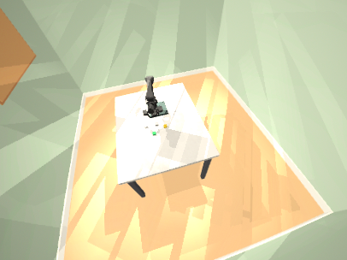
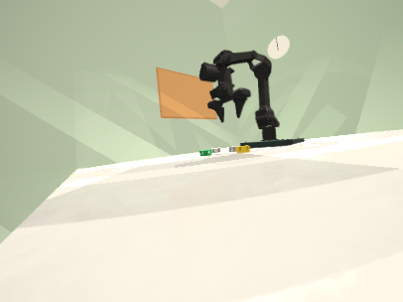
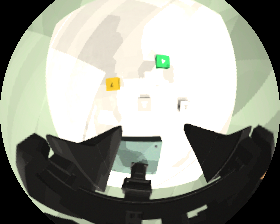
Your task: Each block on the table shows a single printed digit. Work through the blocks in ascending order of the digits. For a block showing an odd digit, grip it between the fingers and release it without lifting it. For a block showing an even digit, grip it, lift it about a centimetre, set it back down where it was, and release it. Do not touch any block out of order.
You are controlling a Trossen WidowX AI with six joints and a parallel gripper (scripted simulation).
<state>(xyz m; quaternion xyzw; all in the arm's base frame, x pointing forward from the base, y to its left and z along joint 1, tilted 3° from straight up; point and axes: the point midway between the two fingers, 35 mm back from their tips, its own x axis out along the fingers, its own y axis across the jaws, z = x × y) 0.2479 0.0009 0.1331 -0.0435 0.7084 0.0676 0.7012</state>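
Note:
A green block [image 1: 154, 133] [image 2: 205, 153] [image 3: 162, 61] lies on the table, farthest from the arm's base. A yellow-orange block [image 1: 165, 126] [image 2: 242, 149] [image 3: 113, 84] lies to its left in the wrist view. A whitish block [image 2: 232, 149] [image 3: 144, 104] lies nearer the base, and another white block [image 2: 215, 150] [image 3: 184, 106] lies right of it in the wrist view. The printed digits are too small or washed out to read surely. My gripper [image 2: 229, 120] [image 3: 153, 128] is open and empty, pointing down well above the blocks.
The white table [image 1: 137, 161] [image 2: 199, 246] carries the blocks and the arm. The arm's dark green base plate [image 1: 163, 108] [image 2: 293, 140] [image 3: 135, 155] lies close behind the blocks. Patches of shadow and bright glare cross the table top.

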